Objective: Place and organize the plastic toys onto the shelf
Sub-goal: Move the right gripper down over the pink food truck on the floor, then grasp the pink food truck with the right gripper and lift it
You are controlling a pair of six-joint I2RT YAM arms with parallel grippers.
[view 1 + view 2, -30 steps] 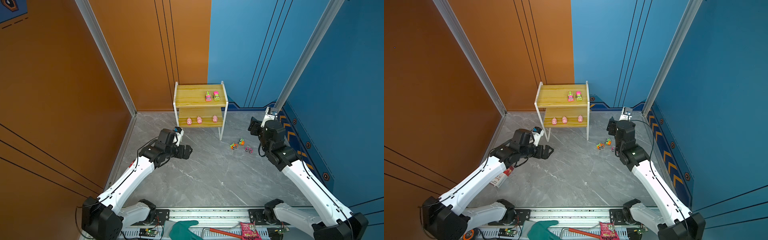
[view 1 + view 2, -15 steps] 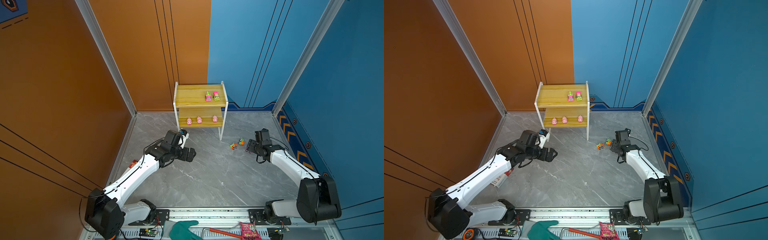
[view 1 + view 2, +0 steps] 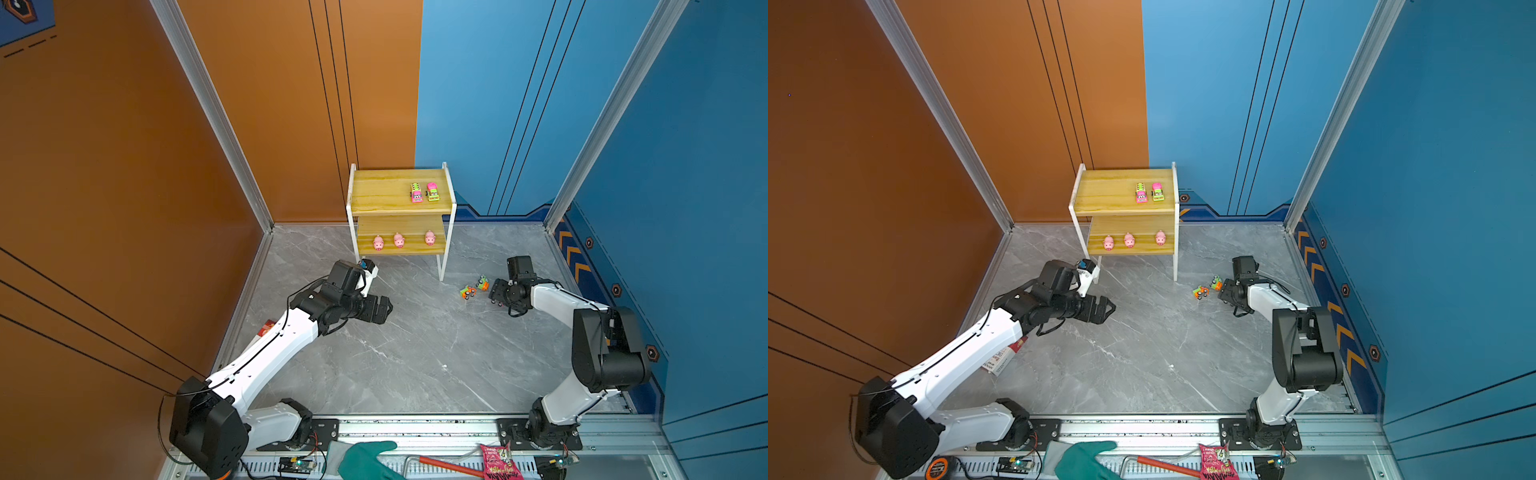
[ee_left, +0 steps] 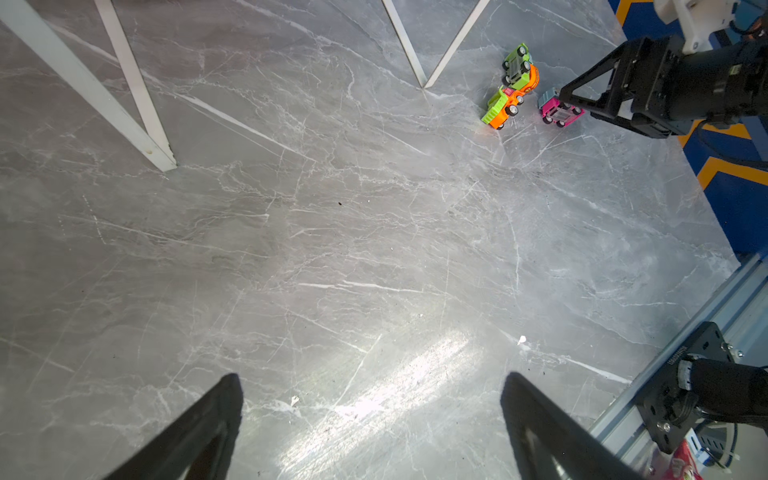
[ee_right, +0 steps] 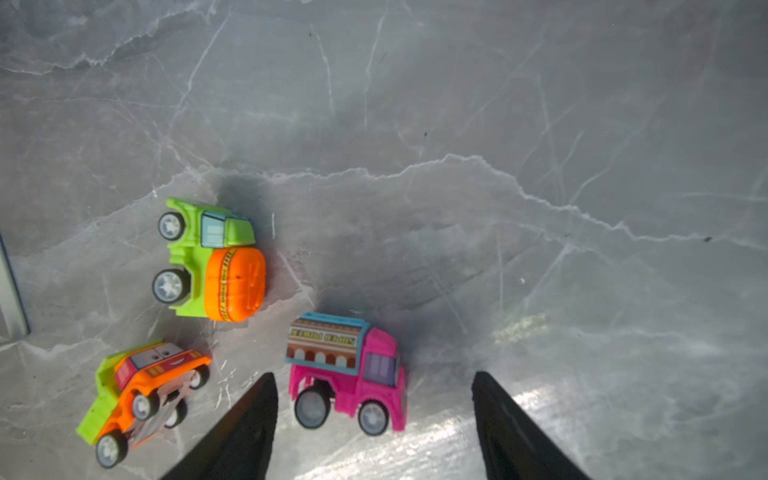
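**Pink truck bracketed by the right gripper, not gripped**

The right gripper (image 5: 374,376) is seen partly open and lowered to the floor, in front of the shelf (image 3: 382,191) and to its right. The pink truck (image 5: 347,370) lies between its fingers. One finger is just beside the truck's rear, the other stands apart from the cab, and nothing is clamped.

Two more trucks lie between that gripper and the shelf's front right leg: a green truck with an orange drum (image 5: 212,262) and an orange-and-green dump truck (image 5: 141,386).

On the shelf's top board two trucks are parked side by side, a pink-and-yellow one (image 3: 416,193) and a green-and-pink one (image 3: 432,191). Three pink pigs (image 3: 399,240) are lined up on the lower board.

The left gripper (image 4: 372,376) is held wide open and empty above the floor, in front of the shelf's front left leg.
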